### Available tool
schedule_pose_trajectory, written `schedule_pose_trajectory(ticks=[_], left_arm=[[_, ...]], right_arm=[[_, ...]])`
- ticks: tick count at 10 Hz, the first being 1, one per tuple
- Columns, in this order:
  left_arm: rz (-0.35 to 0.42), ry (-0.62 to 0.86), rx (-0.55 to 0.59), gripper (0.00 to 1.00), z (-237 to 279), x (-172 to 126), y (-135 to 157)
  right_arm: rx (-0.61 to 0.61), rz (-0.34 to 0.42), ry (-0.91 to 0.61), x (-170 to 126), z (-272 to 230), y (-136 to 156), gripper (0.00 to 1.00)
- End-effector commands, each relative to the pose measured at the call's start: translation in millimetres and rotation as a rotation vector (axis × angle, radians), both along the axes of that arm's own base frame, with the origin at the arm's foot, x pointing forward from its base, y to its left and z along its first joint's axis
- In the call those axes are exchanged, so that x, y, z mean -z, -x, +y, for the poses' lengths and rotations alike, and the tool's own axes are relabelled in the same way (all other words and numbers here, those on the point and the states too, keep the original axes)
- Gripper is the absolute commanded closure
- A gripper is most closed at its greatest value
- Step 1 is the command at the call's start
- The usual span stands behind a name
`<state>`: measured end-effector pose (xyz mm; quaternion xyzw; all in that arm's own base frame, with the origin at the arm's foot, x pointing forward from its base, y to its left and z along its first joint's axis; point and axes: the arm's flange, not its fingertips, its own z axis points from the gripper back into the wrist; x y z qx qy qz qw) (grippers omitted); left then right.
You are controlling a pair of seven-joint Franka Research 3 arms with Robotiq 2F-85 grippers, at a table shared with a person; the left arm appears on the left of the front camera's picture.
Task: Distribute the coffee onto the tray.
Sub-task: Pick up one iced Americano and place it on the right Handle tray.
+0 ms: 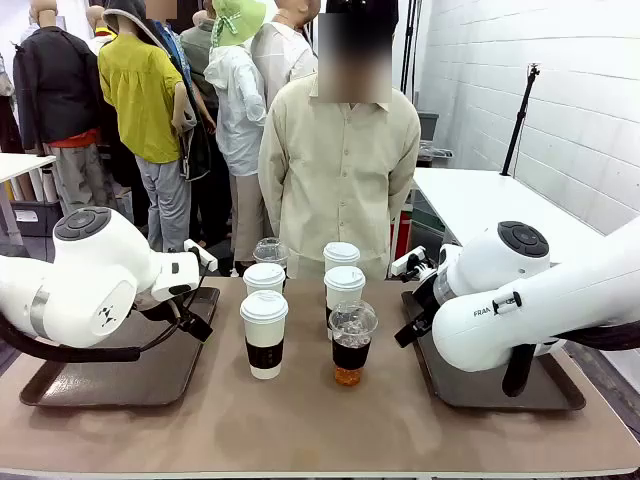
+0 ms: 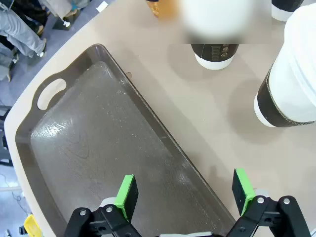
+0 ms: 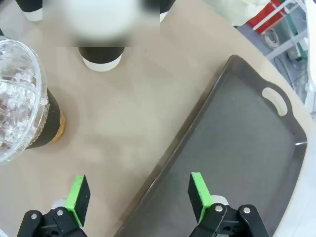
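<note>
The coffee stands in a cluster mid-table: several white paper cups with dark bands, the nearest (image 1: 264, 335) at the front left, and two clear dome-lidded cups, one at the front (image 1: 352, 343) and one at the back (image 1: 270, 252). My left gripper (image 2: 185, 192) hangs open over the inner edge of the left tray (image 2: 74, 138), with a white cup (image 2: 291, 94) a little ahead of it. Over the table beside the right tray (image 3: 247, 138), my right gripper (image 3: 139, 192) is open, and the clear cup (image 3: 24, 103) stands off to its left. Both trays are bare.
A person in a beige shirt (image 1: 340, 170) stands at the far side of the table, behind the cups. The left tray (image 1: 120, 375) and right tray (image 1: 490, 385) lie either side of the cluster. Bare tabletop (image 1: 310, 430) runs along the near edge.
</note>
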<state>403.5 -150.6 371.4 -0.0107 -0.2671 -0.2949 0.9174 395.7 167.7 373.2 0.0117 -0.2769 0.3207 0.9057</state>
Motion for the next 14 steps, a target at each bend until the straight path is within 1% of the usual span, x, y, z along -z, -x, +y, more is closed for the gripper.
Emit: schedule_pose_trajectory(ticks=[1, 11, 12, 14], left_arm=[[0.0, 0.0, 0.0, 0.0, 0.0, 0.0, 0.1], [0.0, 0.0, 0.0, 0.0, -0.2, 0.0, 0.1], [-0.003, -0.016, -0.001, 0.0, -8.5, -11.5, 4.2], [-0.02, -0.055, 0.013, 0.0, -19.4, -45.0, 2.2]], right_arm=[[0.0, 0.0, 0.0, 0.0, 0.0, 0.0, 0.0], [0.0, 0.0, 0.0, 0.0, 0.0, 0.0, 0.0], [-0.021, 0.004, -0.014, -13.4, -3.8, 5.9, 0.0], [-0.016, -0.018, -0.015, -41.7, -8.7, 8.3, 0.0]])
